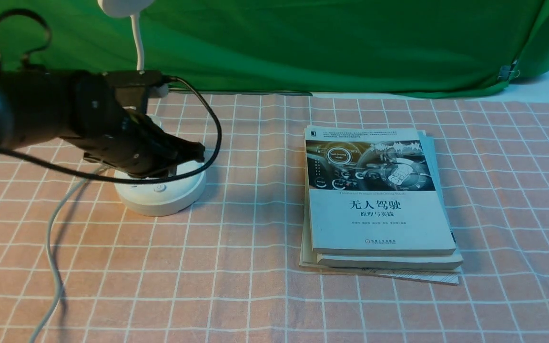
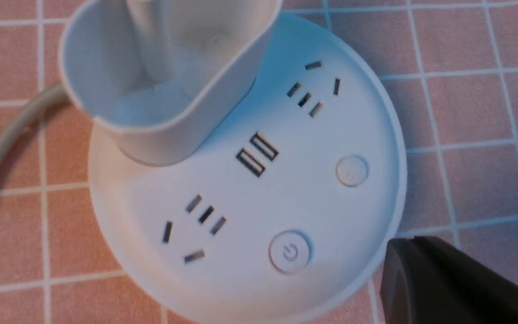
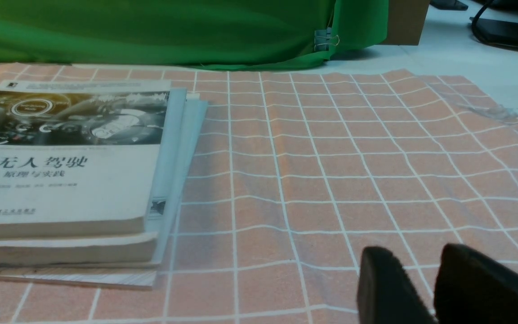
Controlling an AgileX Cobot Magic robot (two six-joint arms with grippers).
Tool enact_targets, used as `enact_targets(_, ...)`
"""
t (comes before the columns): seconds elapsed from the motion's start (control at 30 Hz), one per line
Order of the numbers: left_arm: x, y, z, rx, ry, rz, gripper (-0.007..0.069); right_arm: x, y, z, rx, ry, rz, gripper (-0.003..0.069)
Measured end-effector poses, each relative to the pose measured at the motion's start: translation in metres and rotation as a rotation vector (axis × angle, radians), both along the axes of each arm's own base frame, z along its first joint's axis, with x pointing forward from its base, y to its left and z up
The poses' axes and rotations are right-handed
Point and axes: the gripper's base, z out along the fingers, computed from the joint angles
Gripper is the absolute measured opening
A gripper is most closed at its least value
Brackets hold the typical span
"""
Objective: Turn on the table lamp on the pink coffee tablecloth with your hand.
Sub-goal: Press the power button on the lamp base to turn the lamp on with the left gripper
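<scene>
Presently the black pointed robot hand (image 1: 193, 153) on the left arm is hovering low over the round puck base of the white table lamp (image 1: 160, 193). Its fingers (image 2: 439, 288) are appearing pressed together and gripping nothing; a narrow tip is, in my judgement, suiting a poke rather than a grasp. In the left wrist view the finger tip is lying just beside the base rim, near the round power-symbol button (image 2: 289, 253) but apart from it, so the press is judged not yet made. The forearm is reaching across nearly level, with the hand tilting down toward the base.

Beyond the hand, the white oval cup (image 2: 164, 90) and thin gooseneck (image 1: 137, 43) are rising from the base. Beneath hand and lamp, the salmon-pink gridded tablecloth (image 1: 255, 267) is lying flat, and the white cord (image 1: 54, 238) is trailing back toward the robot. Well off to the hand's right, a stack of paperback books (image 1: 379, 209) is resting. The right gripper (image 3: 425, 292) is idling well above the cloth; it is partly open.
</scene>
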Motion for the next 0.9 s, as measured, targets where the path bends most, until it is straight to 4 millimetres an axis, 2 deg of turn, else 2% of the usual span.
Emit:
enact_targets(0.1, 0.016, -0.004, -0.01, 0.012, -0.013, -0.005, 0.0002, 0.0, 0.0, 0.0, 0.0, 0.0, 0.0, 0.0239)
enact_targets(0.33, 0.026, -0.006, -0.036, 0.021, 0.012, 0.0, 0.0002, 0.0, 0.0, 0.0, 0.0, 0.0, 0.0, 0.0239)
enact_targets(0.9, 0.036, -0.009, -0.051, 0.02, 0.026, 0.005, 0.0002, 0.0, 0.0, 0.0, 0.0, 0.0, 0.0, 0.0238)
